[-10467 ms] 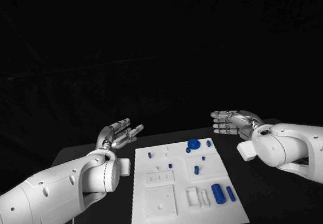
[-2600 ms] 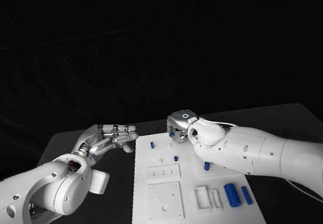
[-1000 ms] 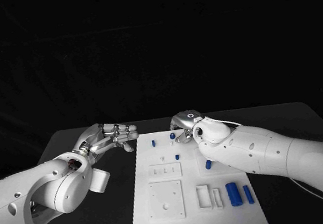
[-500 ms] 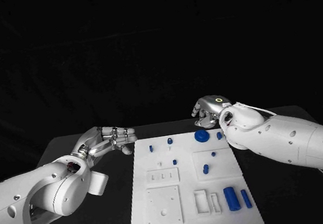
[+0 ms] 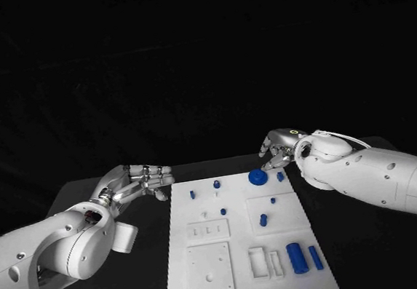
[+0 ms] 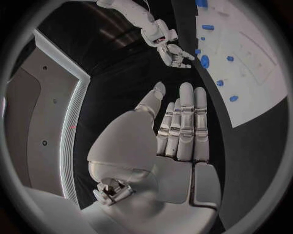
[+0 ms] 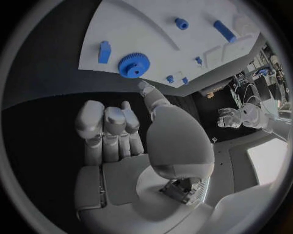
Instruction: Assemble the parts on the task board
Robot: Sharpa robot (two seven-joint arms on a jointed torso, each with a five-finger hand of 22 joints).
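Note:
The white task board (image 5: 239,243) lies lengthwise in the middle of the table. A blue gear (image 5: 258,177) sits at its far right end, with small blue pegs (image 5: 216,184) beside it. Two blue cylinders (image 5: 297,258) lie near the front right. My right hand (image 5: 278,147) hovers just behind the gear, fingers bent down toward it and holding nothing. In the right wrist view the thumb of my right hand (image 7: 122,141) points at the gear (image 7: 134,65) without touching it. My left hand (image 5: 139,180) floats off the board's far left corner, fingers straight and together, empty.
White recessed blocks (image 5: 211,265) and a slotted holder (image 5: 260,262) stand on the board's near half. More small blue pieces (image 5: 263,219) lie mid-board. Black table (image 5: 361,239) stretches on both sides of the board.
My right arm has drawn back from over the board's far middle to its far right, uncovering the gear. In the last half second the hand dropped closer to the gear. The left hand barely moved.

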